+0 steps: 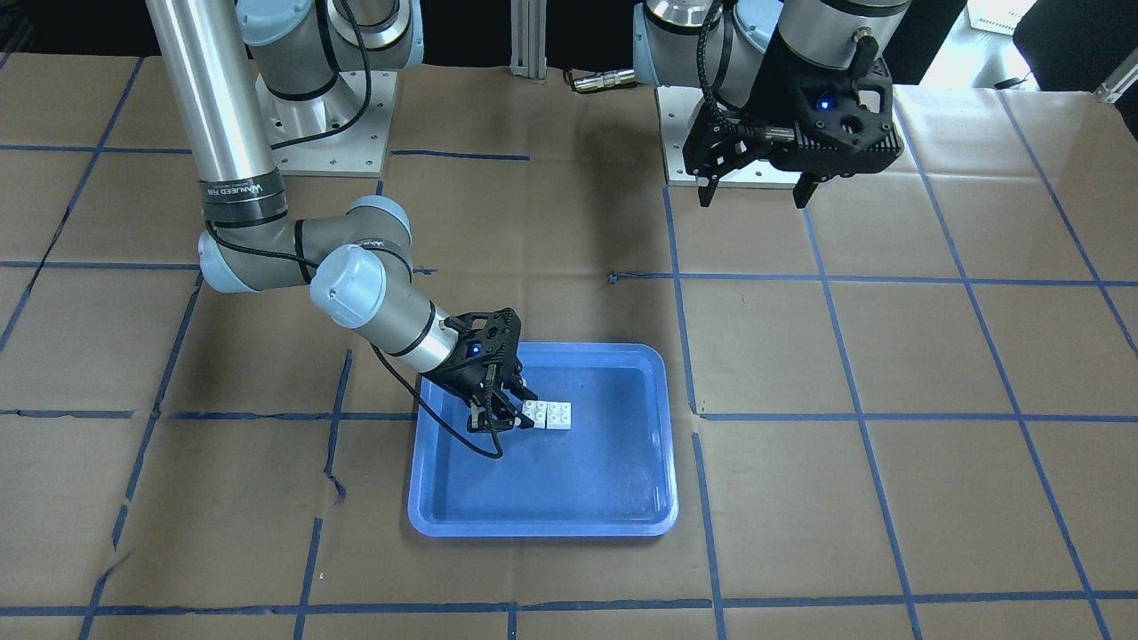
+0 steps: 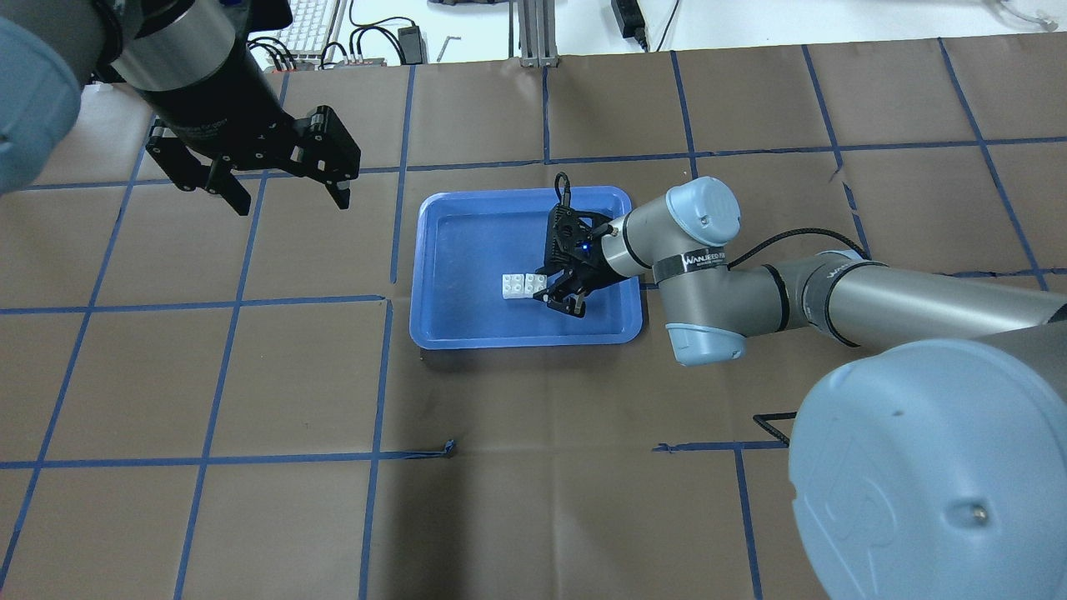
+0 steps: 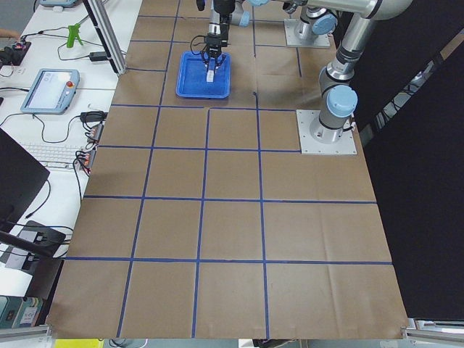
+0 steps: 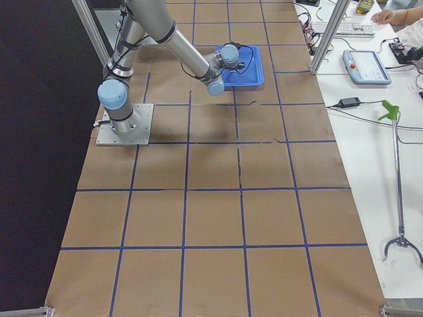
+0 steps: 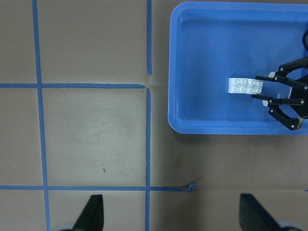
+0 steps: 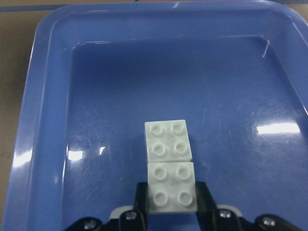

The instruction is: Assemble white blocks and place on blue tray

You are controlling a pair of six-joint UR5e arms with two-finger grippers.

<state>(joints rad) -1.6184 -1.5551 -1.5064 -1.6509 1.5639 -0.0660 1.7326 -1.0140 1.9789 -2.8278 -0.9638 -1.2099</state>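
Two white blocks (image 6: pixel 168 166) lie side by side, touching, studs up, on the bottom of the blue tray (image 6: pixel 43 120). They also show in the front view (image 1: pixel 547 414) and the overhead view (image 2: pixel 523 285). My right gripper (image 6: pixel 172 197) is low in the tray (image 2: pixel 525 337), its pads against both sides of the nearer block. In the left wrist view its fingers (image 5: pixel 276 77) straddle the blocks' (image 5: pixel 246 85) end. My left gripper (image 2: pixel 283 187) hangs open and empty in the air, well off to the side of the tray (image 1: pixel 542 526).
The table is covered in brown paper with a grid of blue tape (image 2: pixel 383 300). The two arm bases (image 1: pixel 329 133) stand on metal plates at the robot's edge. A keyboard and cables (image 2: pixel 317 25) lie beyond the table's far edge.
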